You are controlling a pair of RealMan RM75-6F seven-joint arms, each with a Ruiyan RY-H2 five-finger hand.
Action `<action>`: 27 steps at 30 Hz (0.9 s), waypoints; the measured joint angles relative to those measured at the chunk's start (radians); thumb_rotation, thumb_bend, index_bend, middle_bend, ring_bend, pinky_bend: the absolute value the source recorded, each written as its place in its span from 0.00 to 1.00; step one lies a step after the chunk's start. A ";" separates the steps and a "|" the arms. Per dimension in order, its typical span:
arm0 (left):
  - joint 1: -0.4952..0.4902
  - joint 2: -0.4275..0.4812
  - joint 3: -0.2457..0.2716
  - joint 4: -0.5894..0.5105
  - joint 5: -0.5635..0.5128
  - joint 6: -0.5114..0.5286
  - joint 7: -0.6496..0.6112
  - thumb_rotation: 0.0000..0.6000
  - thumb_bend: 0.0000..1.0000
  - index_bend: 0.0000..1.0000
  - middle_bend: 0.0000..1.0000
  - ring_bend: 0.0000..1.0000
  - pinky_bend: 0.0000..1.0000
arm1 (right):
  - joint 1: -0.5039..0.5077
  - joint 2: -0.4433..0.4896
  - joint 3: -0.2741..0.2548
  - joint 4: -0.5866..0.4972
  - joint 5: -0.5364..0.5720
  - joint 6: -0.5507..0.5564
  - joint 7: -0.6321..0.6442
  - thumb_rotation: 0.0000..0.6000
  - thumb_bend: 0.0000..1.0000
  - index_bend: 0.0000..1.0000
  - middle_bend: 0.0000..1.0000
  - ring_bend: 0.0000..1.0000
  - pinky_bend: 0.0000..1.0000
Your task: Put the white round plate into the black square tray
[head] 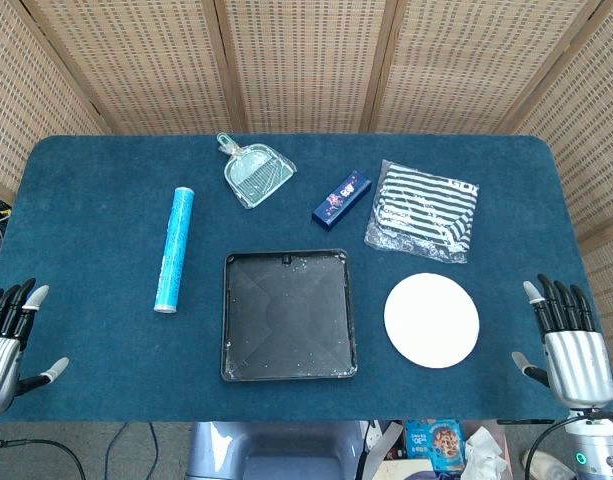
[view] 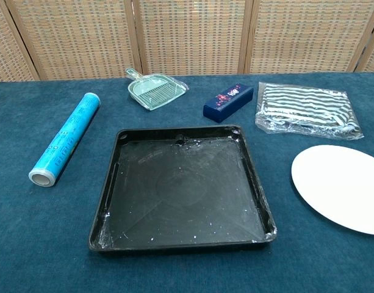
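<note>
A: Plate [head: 431, 320] first — where did it lie from the right hand [head: 568, 340]?

B: The right hand was held above the near right edge of the table [head: 86, 220], palm down, fingers spread and straight, holding nothing. The white round plate lay flat on the blue cloth, inward from that hand, near it but not touching.

A: And the left hand [head: 8, 345]?

B: At the near left edge, fingers likewise apart and empty, well apart from the plate, with the tray between them. Neither hand showed in the chest view.

A: How did the plate look?

B: Plain white, circular, with no marks I could see. In the chest view it was cut off by the right edge of the frame.

A: And the tray?

B: The black square tray [head: 288, 316] sat just beside the plate, to its left in the head view, with a strip of bare cloth between them. It had a raised rim and white flecks scattered over its floor.

A: What lay further out?

B: A blue roll [head: 174, 249] lay left of the tray. Along the far side were a clear greenish dustpan [head: 256, 174], a small dark blue box [head: 343, 197], and a striped black and white item in a clear bag [head: 423, 210], the bag lying beyond the plate.
</note>
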 measured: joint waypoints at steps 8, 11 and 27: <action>-0.002 0.003 -0.001 -0.005 -0.014 -0.016 0.005 1.00 0.00 0.00 0.00 0.00 0.00 | 0.004 -0.003 -0.007 -0.002 0.000 -0.017 -0.010 1.00 0.00 0.00 0.00 0.00 0.00; -0.003 0.002 -0.002 -0.006 -0.017 -0.021 0.009 1.00 0.00 0.00 0.00 0.00 0.00 | 0.009 -0.012 -0.014 0.006 -0.006 -0.031 -0.014 1.00 0.00 0.00 0.00 0.00 0.00; -0.019 -0.012 -0.021 -0.005 -0.064 -0.058 0.037 1.00 0.00 0.00 0.00 0.00 0.00 | 0.118 -0.264 -0.109 0.277 -0.127 -0.249 -0.117 1.00 0.00 0.00 0.00 0.00 0.00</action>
